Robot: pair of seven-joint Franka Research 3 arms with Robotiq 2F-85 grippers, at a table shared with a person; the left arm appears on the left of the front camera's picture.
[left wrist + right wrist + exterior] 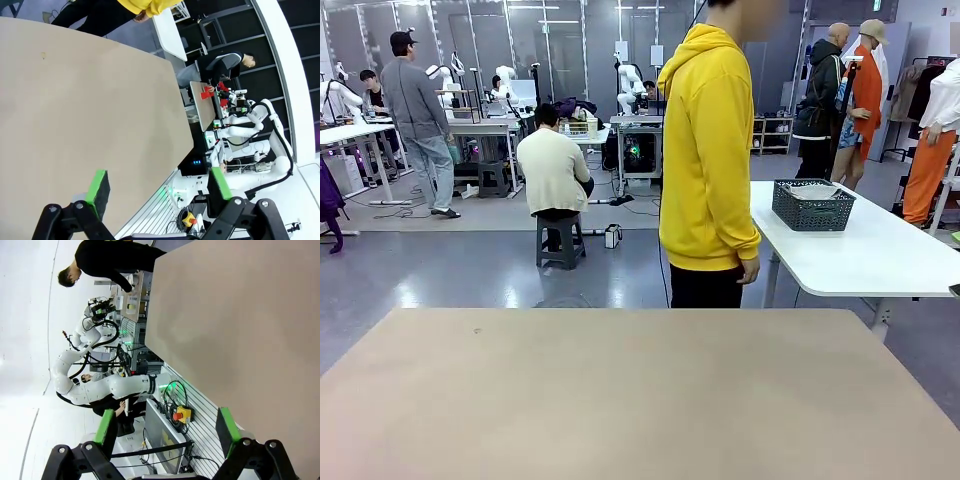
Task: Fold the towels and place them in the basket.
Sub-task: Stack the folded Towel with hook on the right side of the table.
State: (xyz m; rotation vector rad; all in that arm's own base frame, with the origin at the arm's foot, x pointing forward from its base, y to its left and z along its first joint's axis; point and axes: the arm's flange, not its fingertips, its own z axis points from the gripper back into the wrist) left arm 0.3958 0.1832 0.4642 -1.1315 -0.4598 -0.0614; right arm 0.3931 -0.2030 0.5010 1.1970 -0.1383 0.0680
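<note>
Basket [812, 205], apparently holding a pale towel, sits on a white side table beyond the person's yellow hoodie [708, 150], nearer the right gripper [165, 432]; both grippers' jaws spread, left gripper [159, 187] too.

Right gripper [167, 432], jaws wide apart, beside tan table [240, 330] edge.

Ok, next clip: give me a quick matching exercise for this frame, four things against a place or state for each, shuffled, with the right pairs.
Things:
1. basket
2. person in the yellow hoodie
3. left claw
4. right claw

Places or states:
A. standing at the far edge of the tan table
B. open, one pad over the tan table's edge
C. on the white side table, something pale inside
D. open, both pads off the tan table's edge

Pairs: 1-C, 2-A, 3-B, 4-D
</note>
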